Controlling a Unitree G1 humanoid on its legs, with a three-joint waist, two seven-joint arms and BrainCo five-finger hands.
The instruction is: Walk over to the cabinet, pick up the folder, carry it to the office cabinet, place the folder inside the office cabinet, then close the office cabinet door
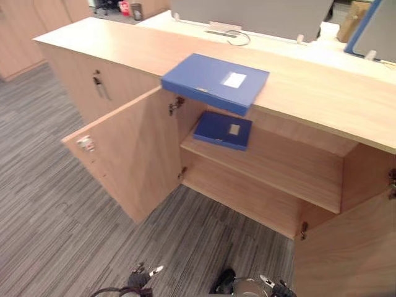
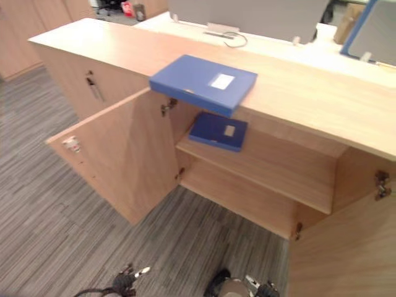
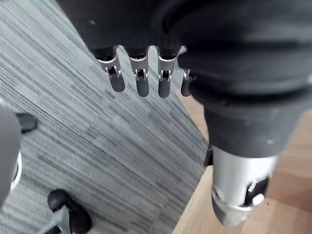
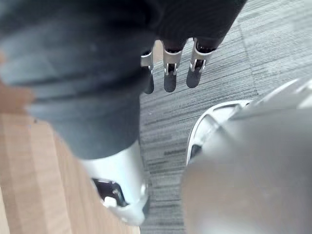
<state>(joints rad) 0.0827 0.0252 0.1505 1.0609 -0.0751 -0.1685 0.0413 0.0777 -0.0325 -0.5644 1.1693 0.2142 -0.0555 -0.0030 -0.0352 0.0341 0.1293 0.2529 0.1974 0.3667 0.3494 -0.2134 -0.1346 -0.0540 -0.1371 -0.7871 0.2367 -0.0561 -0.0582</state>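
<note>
Left hand (image 3: 146, 24): low over the grey carpet (image 1: 49, 204), fingers (image 3: 142, 83) straight and loose, thumb apart, nothing in it.
Cabinet (image 1: 124, 46): long pale-wood unit, 2 doors swung open toward the camera.
Far-left panel: closed, a dark handle (image 1: 98, 83) on its face.
Left door (image 1: 130, 154): wide open, a small metal lock near its outer edge.
Top folder (image 1: 215, 80): blue, white label up, flat on the cabinet top above the left door's hinge, its whole front side overhanging the front edge.
Shelf folder (image 1: 223, 130): second blue one, flat on the left end of the inner shelf (image 1: 278, 167), directly under the first.
Right door (image 1: 346, 260): open, near the camera.
Right hand (image 4: 195, 19): hangs over carpet beside the wood, fingers (image 4: 169, 73) straight, empty.
</note>
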